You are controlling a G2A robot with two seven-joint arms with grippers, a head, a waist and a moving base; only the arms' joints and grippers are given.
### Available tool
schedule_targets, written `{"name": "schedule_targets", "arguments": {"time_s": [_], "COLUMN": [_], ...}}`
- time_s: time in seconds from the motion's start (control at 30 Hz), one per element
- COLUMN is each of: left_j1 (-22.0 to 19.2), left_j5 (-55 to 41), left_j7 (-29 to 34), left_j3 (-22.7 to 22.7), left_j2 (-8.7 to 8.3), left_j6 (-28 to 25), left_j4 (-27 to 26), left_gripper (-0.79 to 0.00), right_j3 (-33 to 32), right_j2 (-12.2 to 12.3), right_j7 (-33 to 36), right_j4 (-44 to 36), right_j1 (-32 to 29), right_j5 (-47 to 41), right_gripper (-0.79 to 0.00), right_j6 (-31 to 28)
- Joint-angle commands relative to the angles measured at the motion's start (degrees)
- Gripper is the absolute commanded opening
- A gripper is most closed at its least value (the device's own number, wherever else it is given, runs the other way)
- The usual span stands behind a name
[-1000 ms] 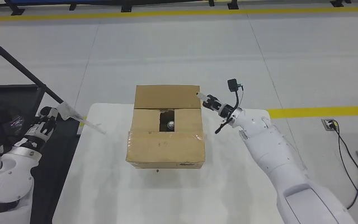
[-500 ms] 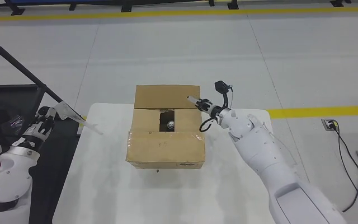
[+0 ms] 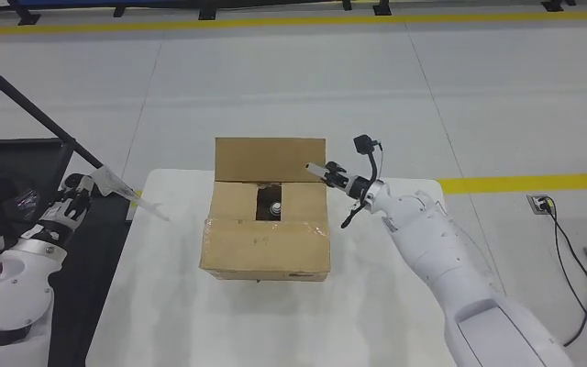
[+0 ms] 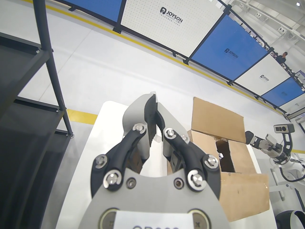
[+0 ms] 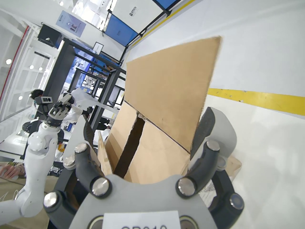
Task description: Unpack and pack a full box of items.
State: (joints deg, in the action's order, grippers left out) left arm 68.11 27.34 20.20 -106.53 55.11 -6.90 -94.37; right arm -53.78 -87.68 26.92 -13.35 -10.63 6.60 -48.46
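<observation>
Mostly the box (image 3: 266, 246) hides its contents; right jaws wide apart, left jaws closed.

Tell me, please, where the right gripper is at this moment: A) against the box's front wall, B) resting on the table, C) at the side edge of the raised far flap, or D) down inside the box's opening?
C: the right gripper is open at the side edge of the raised far flap of the box, away from the front wall.
</observation>
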Motion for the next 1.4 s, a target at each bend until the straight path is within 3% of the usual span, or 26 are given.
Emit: {"name": "schedule_targets", "arguments": {"time_s": [0.0, 0.17, 0.4, 0.6, 0.8, 1.17, 1.37], "left_j1": [0.1, 0.4, 0.8, 1.0, 0.8, 0.3, 0.0], "left_j5": [-0.1, 0.0, -0.2, -0.2, -0.3, -0.6, -0.7], "left_j7": [0.0, 0.0, -0.1, -0.1, -0.1, 0.1, 0.4], "left_j3": [0.0, -0.1, -0.4, -0.4, 0.1, 0.8, 1.4], "left_j2": [0.00, -0.03, -0.05, -0.04, -0.03, -0.02, -0.02], "left_j6": [-0.1, -0.1, -0.1, 0.0, -0.1, -0.7, -1.2], "left_j4": [0.0, -0.3, -0.6, -1.0, -1.0, -0.8, -0.4], "left_gripper": [-0.785, -0.785, -0.785, -0.785, -0.785, -0.785, -0.785], "right_j3": [-0.5, -1.5, -3.6, -4.3, -1.0, -1.3, -0.9], "right_j2": [0.2, 0.2, 0.9, 2.0, 2.7, 3.2, 2.6], "right_j7": [1.7, 5.1, 12.1, 19.5, 24.4, 40.3, 41.5], "right_j4": [0.0, -0.6, -1.4, -5.7, -10.4, -12.6, -11.2], "right_j1": [0.0, -0.3, -0.5, -1.8, -2.7, -3.1, -3.6], "right_j5": [-1.1, -3.7, -9.3, -13.1, -14.8, -30.4, -31.5], "right_gripper": [0.000, 0.000, 0.000, 0.000, 0.000, 0.000, 0.000], "right_j6": [-1.1, -2.5, -9.5, -9.4, -4.5, 11.4, 13.6]}}
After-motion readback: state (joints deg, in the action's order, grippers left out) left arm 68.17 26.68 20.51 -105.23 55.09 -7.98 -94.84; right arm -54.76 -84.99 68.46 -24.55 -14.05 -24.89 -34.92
